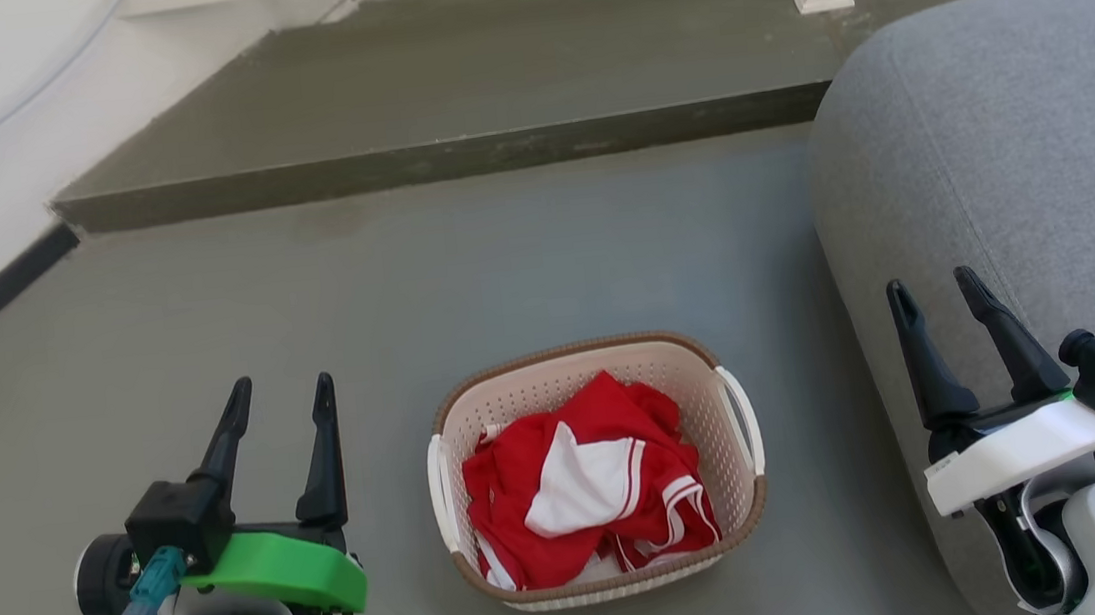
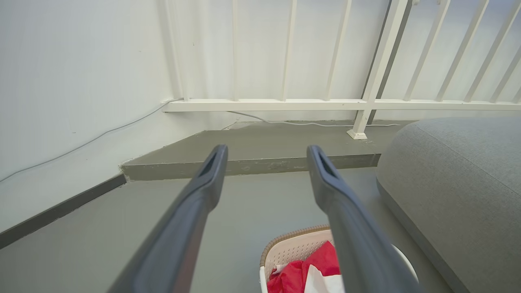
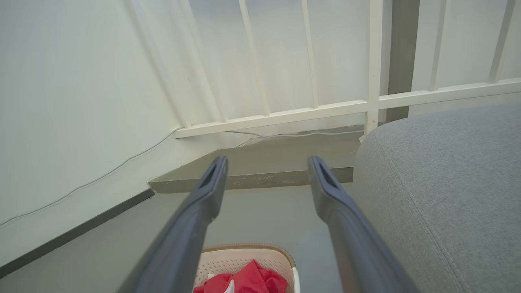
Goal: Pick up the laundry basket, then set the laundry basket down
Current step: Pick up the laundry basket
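A cream laundry basket (image 1: 675,376) holding red and white clothing (image 1: 589,479) sits on the grey floor (image 1: 404,281), between the left gripper (image 1: 281,401) and right gripper (image 1: 933,292). Both grippers hover with fingers spread, holding nothing. A grey sofa (image 1: 1015,152) stands right.

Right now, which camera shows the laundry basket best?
The head view: the whole laundry basket shows, with both white handles and the red clothes inside. The left wrist view catches its far corner and the right wrist view its far rim, both at the bottom edge.
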Robot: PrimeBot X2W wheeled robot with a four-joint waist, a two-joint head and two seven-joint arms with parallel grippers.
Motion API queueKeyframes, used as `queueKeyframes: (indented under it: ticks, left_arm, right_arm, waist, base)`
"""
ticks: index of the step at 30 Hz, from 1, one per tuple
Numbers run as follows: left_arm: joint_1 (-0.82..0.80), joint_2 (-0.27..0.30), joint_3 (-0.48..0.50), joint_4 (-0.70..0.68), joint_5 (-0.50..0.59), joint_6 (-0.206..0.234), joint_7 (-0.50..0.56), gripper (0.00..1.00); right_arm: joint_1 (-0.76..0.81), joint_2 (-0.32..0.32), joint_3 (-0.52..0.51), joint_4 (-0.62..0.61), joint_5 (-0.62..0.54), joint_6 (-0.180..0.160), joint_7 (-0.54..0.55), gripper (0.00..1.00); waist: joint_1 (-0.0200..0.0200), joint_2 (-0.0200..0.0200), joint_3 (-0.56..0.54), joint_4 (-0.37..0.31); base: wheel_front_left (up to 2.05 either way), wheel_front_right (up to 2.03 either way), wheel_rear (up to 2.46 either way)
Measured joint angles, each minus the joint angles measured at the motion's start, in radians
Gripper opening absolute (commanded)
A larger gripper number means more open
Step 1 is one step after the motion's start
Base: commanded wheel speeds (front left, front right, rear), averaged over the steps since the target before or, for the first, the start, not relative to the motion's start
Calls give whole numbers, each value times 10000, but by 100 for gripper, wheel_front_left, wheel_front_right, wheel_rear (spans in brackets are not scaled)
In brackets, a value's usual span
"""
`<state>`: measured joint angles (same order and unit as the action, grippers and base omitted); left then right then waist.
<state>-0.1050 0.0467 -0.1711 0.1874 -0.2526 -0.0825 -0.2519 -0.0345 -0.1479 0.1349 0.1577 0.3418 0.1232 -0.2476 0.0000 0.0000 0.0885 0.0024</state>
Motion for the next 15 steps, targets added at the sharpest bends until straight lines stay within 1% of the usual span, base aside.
queueKeyframes:
  ticks: [6,15]
  left_arm:
    - [-390,-10,4,-40,-13,-56,0,100]
    - [-939,-23,-81,-54,-163,-107,0,100]
  right_arm:
    - [-323,142,90,-65,6,0,0,100]
    - [-896,130,171,15,17,0,0,100]
  waist:
    - [0,0,610,-76]
    - [0,0,1652,-202]
  base:
    - [0,0,0]
    - [0,0,0]
